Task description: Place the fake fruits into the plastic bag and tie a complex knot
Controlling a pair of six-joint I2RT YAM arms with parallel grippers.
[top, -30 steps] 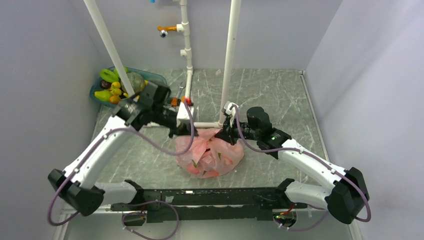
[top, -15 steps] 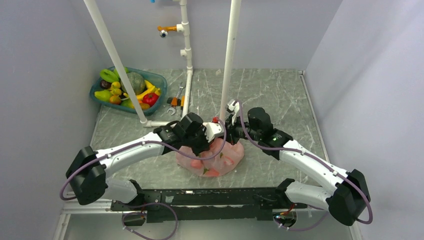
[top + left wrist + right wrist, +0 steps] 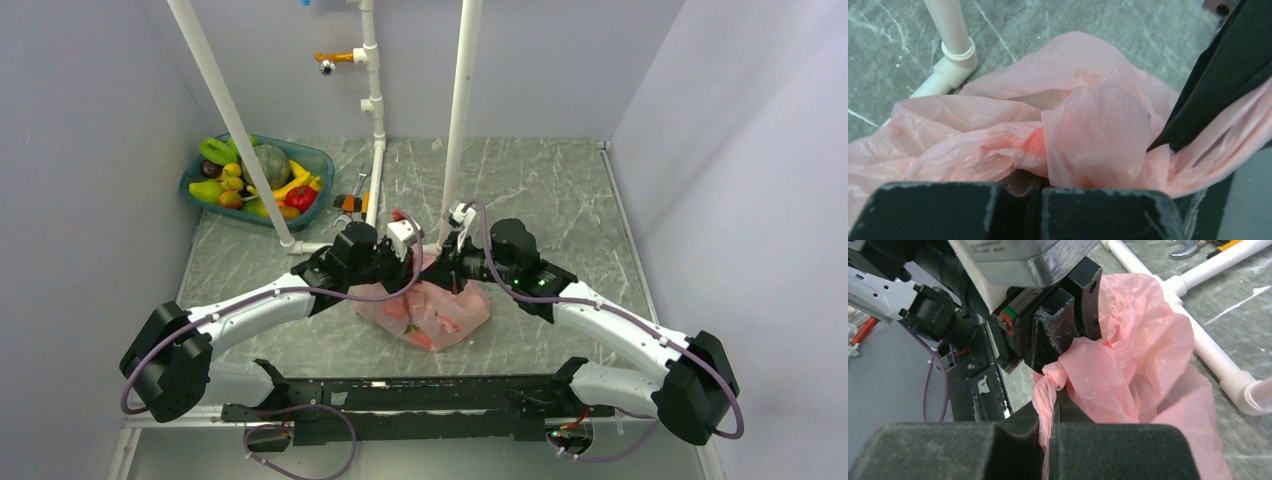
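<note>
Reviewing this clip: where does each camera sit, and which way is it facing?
Top external: high behind the bases, looking down at the grey marbled table; both arms show, meeting over the translucent pink plastic bag.
Left wrist: on the left arm, looking along the shut left gripper into bag film.
Right wrist: on the right arm, facing the left gripper; the right gripper pinches film.
Shared: all three show the bag.

The plastic bag [image 3: 432, 312] lies on the desk [image 3: 560, 190] at its front middle, with fake fruits [image 3: 418, 338] inside it. A pipe [image 3: 455, 140] stands just behind it. At the far left, a basin [image 3: 318, 160] holds more fruits [image 3: 262, 178]; tools [image 3: 350, 198] lie just right of it.
</note>
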